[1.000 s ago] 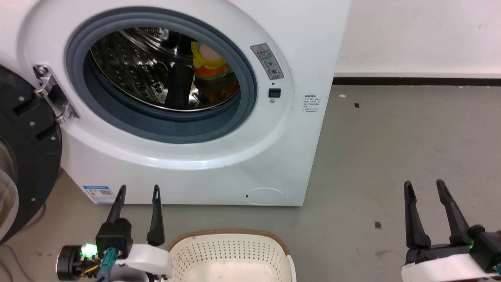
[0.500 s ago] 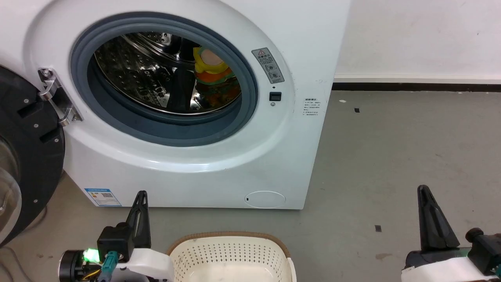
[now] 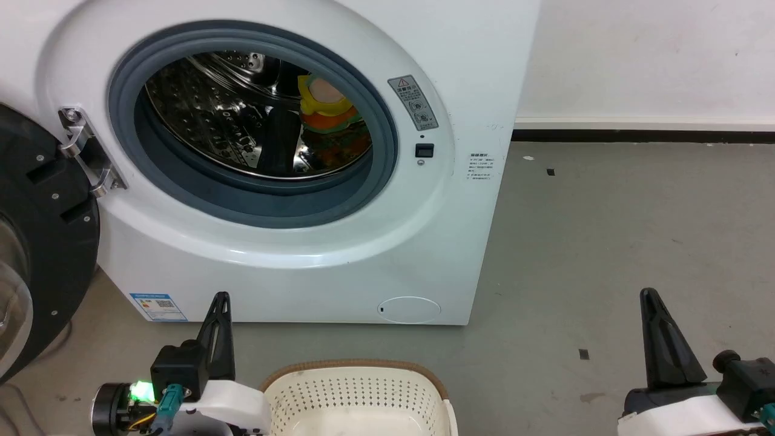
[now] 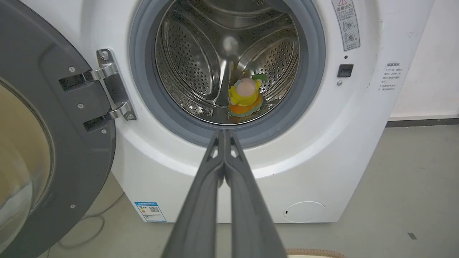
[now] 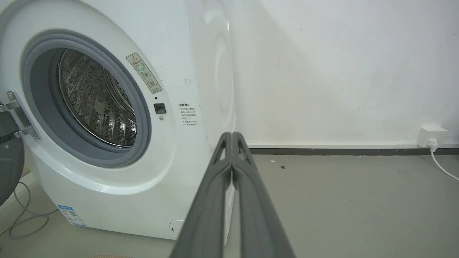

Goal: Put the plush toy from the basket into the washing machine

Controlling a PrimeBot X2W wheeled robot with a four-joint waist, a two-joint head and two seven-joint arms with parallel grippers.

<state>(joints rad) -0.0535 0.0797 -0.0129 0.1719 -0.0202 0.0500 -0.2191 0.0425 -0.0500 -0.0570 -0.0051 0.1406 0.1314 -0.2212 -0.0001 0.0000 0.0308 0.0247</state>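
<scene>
The plush toy (image 4: pixel 245 94) sits low in the drum (image 4: pixel 190 61) of the washing machine (image 3: pixel 303 272), right of centre and apparently upright, orange bun down, so the task looks done. It lies straight ahead of the left pincer (image 4: pixel 224 133), the nearer one, whose fingers are pressed together on nothing. The right pincer (image 3: pixel 649 298), likewise closed and empty, hangs well off to the right. The basket (image 3: pixel 351 366) stands near, below the porthole. The left wrist view shows the toy resting on the drum floor, while the head view catches it amid reflections.
</scene>
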